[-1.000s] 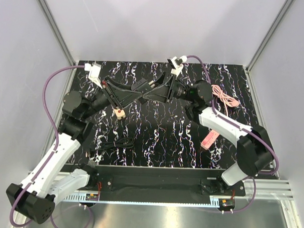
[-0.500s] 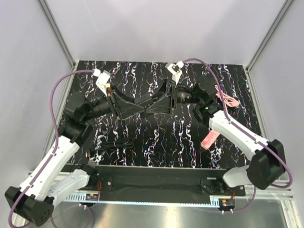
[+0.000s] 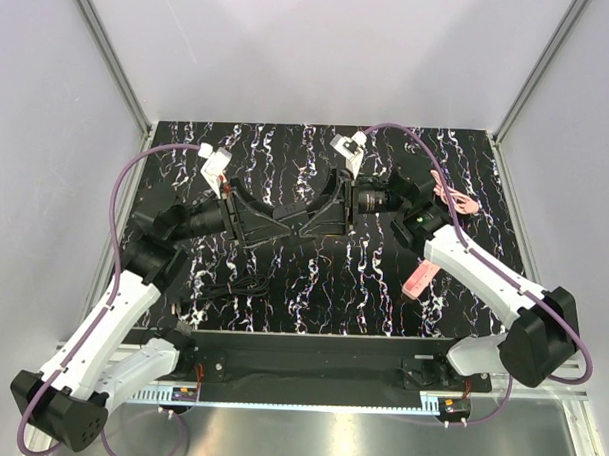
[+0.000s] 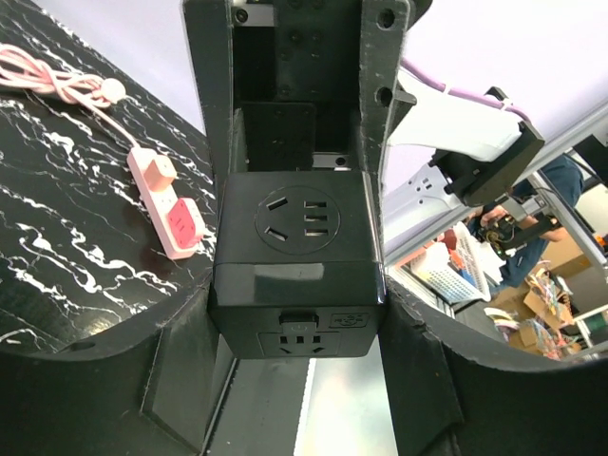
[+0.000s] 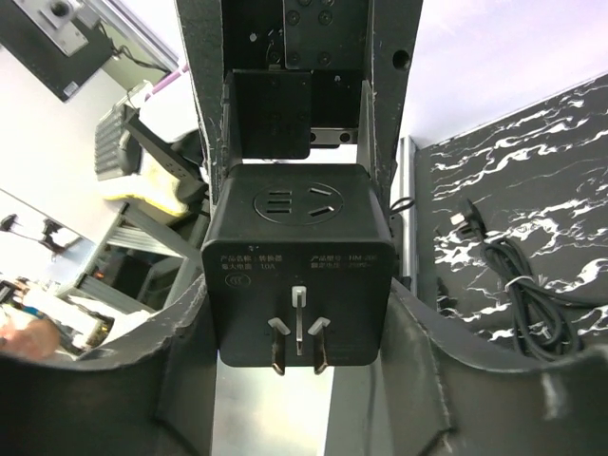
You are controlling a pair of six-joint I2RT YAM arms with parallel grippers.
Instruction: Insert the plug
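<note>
Both arms have dropped to centre frame, left claw (image 4: 299, 313) and right claw (image 5: 299, 304) clamping the cube plug (image 4: 299, 223) aloft; handover judged underway, next its carry to the pink strip (image 3: 417, 280), right of centre.

Left gripper (image 3: 270, 223) and right gripper (image 3: 307, 218) tip-to-tip, clamped

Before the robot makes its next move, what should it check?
1. The left gripper holds the black cube-shaped plug adapter: ok.
2. The right gripper grips it too: ok.
3. The three metal prongs are uncovered and straight: ok.
4. The pink plastic power strip lies flat on the marbled black table, sockets up: ok.
5. The adapter is over the strip: not ok; it hangs mid-table, and the strip lies off to the right.
6. The black coiled cable is away from the strip: ok.
</note>
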